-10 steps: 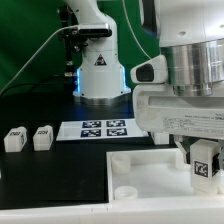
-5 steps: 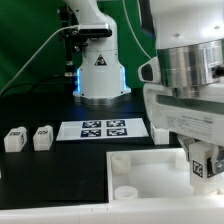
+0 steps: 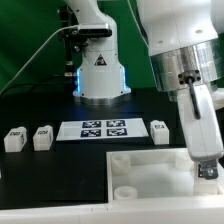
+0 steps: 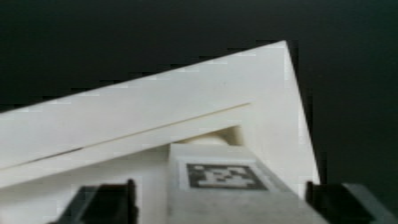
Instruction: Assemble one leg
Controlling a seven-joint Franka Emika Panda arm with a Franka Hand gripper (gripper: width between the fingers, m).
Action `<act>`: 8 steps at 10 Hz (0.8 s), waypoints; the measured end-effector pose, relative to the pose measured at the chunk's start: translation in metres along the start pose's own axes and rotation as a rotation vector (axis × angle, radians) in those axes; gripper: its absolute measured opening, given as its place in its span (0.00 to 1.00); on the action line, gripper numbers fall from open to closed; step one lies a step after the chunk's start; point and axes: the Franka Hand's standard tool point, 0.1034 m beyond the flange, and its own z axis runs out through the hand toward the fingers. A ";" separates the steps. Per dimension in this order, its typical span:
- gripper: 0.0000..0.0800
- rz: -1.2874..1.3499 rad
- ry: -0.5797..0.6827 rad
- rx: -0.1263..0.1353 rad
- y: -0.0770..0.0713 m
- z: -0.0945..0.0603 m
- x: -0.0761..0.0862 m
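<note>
My gripper (image 3: pixel 207 166) is at the exterior view's right, low over the large white tabletop panel (image 3: pixel 150 172). In the wrist view the gripper (image 4: pixel 224 203) is open around a white leg (image 4: pixel 224 160); its black-and-white tag faces the camera and dark fingers (image 4: pixel 103 200) stand on either side. The leg stands at a corner of the panel (image 4: pixel 160 115). In the exterior view this leg is mostly hidden by the hand. Two more tagged legs (image 3: pixel 14 139) (image 3: pixel 42 137) lie at the left, and another one (image 3: pixel 160 128) lies by the marker board.
The marker board (image 3: pixel 105 129) lies flat behind the panel. The robot base (image 3: pixel 98 70) stands at the back. Round sockets (image 3: pixel 122 160) show at the panel's left corners. A white edge (image 3: pixel 50 215) runs along the front.
The hand has turned about its axis and let go of the leg, and now looks narrower. The leg beside the marker board has come into sight behind it.
</note>
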 end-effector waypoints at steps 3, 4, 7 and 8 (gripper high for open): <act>0.80 -0.564 0.047 -0.079 0.004 -0.002 0.002; 0.81 -0.686 0.057 -0.088 0.004 -0.002 -0.001; 0.81 -0.986 0.051 -0.099 0.003 -0.001 0.002; 0.81 -1.125 0.064 -0.116 0.004 0.000 0.002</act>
